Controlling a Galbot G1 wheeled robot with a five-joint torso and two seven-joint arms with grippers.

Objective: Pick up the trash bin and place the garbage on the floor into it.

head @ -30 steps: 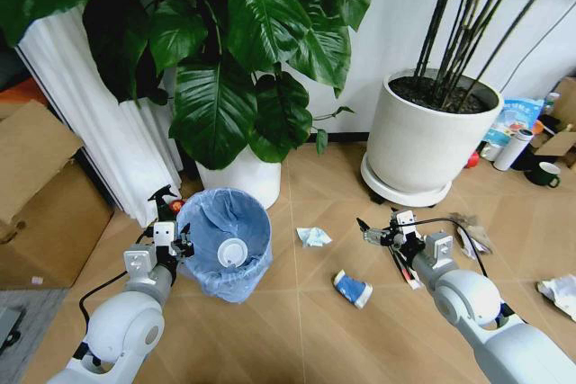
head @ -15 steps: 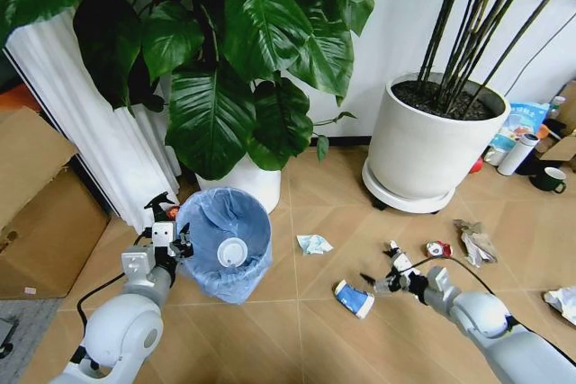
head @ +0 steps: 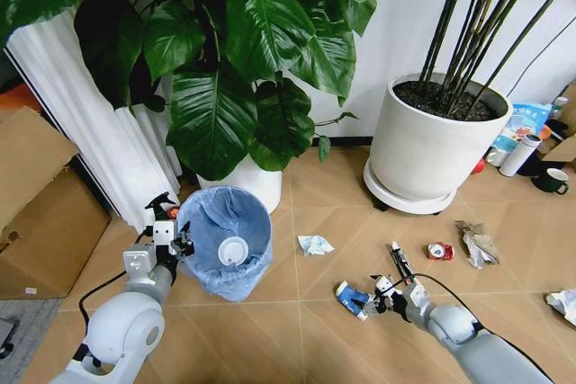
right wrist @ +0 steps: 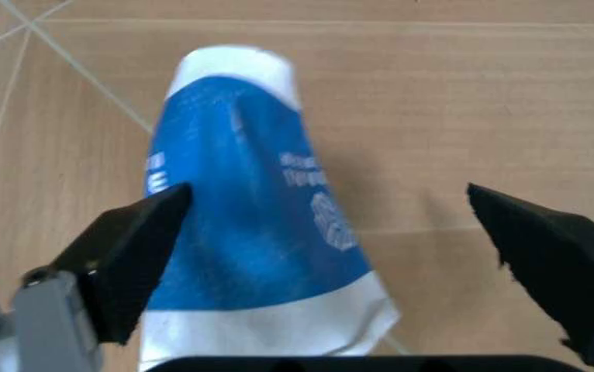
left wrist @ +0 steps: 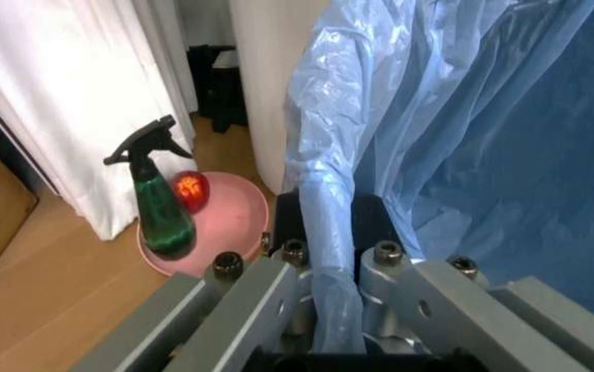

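The left arm reaches forward, its left claw clamped on the rim of the trash bin. The right arm stretches low, its right claw spread wide just above the floor.

Blue-lined trash bin upright; flattened blue-white cup on floor.

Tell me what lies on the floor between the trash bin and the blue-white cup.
In the head view, one crumpled white paper lies between trash bin and cup.

2 pots, 1 bin, 2 claws
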